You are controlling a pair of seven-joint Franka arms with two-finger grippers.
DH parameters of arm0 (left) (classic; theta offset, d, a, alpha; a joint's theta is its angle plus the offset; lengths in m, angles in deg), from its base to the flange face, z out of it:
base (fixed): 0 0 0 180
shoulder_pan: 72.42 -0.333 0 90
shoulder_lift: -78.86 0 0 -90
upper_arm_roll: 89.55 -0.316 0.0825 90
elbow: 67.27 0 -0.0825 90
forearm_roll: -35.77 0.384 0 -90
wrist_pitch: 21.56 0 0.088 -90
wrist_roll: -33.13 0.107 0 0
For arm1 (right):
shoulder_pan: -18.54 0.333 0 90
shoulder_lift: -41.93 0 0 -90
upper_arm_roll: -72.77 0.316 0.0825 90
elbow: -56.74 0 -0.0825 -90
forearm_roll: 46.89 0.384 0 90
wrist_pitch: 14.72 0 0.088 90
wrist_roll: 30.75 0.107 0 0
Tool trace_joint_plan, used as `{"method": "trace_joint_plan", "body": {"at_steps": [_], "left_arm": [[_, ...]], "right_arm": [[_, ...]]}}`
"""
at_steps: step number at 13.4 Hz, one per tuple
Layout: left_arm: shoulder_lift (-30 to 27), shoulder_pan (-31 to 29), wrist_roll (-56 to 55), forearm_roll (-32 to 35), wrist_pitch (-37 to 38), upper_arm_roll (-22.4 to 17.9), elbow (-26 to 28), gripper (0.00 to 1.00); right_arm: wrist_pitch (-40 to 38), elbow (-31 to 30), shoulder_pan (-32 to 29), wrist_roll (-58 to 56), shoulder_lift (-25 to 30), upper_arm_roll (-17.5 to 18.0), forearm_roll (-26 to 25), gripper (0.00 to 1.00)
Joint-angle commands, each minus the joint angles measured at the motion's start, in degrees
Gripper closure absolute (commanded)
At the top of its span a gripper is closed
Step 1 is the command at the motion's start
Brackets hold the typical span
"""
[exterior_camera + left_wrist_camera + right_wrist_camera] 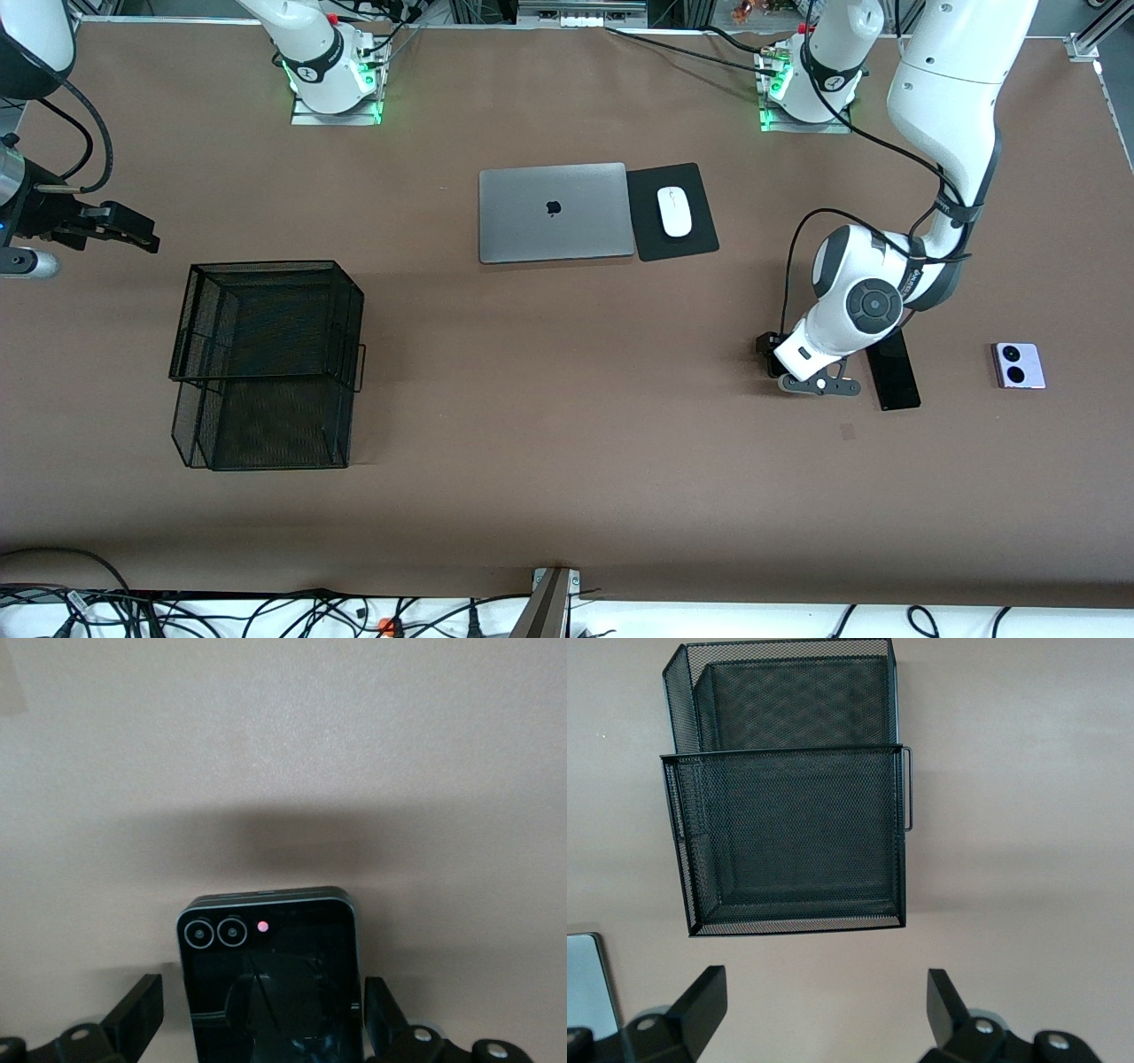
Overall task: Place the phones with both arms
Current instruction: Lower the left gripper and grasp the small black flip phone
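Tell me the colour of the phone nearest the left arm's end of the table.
Lilac-white with two black lenses; the front view shows it best.

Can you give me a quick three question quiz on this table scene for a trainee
1. True or false: the left gripper has closed on the squarish black phone.
2. Which phone lies nearest the left arm's end of the table? A) the long black phone B) the lilac-white phone C) the squarish black phone
3. Fill in: the white mouse rests on a black ____, beside the closed laptop.

Key
1. False. Its fingers are open, one on each side of that phone.
2. B
3. mouse pad

Extra note: the right gripper waits open, up above the table beside the black mesh basket.
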Motion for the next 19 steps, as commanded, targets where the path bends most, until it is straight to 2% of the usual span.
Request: {"method": "trace_joint_plan", "body": {"at_steps": [1,2,3,4,5,7,9,13,15,19], "left_arm": [[0.37,-0.06,-0.63,0.23,-0.69,0.07,0.08,0.00],[0.28,-0.06,-0.54,0.23,-0.61,0.07,0.08,0.20],[0.28,-0.06,-0.54,0.23,-0.52,0.07,0.00,0.48],[0.28,-0.06,-0.54,0.23,-0.52,0.15,-0.18,0.62],[0.28,-0.06,-0.37,0.23,-0.34,0.15,-0.36,0.67],[-0.24,-0.15,0.07,0.23,0.27,0.15,-1.32,0.70],[-1.12,-0.15,-0.02,0.23,5.34,0.50,-4.46,0.70],[-1.47,1.87,-0.45,-0.56,23.70,1.38,-18.69,0.70],[-1.13,4.32,-0.72,-0.74,29.52,1.74,-24.42,0.70],[2.03,11.44,-6.76,-6.35,29.19,1.74,-29.51,0.70]], "right_arm": [[-0.24,0.54,-0.12,-0.14,0.60,-0.01,0.32,0.00],[-0.24,0.54,-0.12,0.04,0.60,-0.10,0.50,0.00],[-0.15,0.54,-0.12,0.04,0.60,-0.27,0.58,0.00],[-0.33,0.54,-0.21,0.04,0.60,-0.28,0.59,0.00],[-0.41,0.54,-0.21,0.04,0.60,-0.28,0.59,0.00],[-0.41,0.54,-0.21,0.13,0.52,-0.28,0.67,0.00],[-0.42,0.54,-0.21,0.13,0.43,-0.28,0.76,0.00],[-0.50,0.54,-0.21,0.13,0.43,-0.28,0.76,0.00],[-0.50,0.54,-0.21,0.13,0.43,-0.36,0.76,0.00],[-0.41,0.54,-0.21,0.13,0.43,-0.36,0.76,0.00]]}}
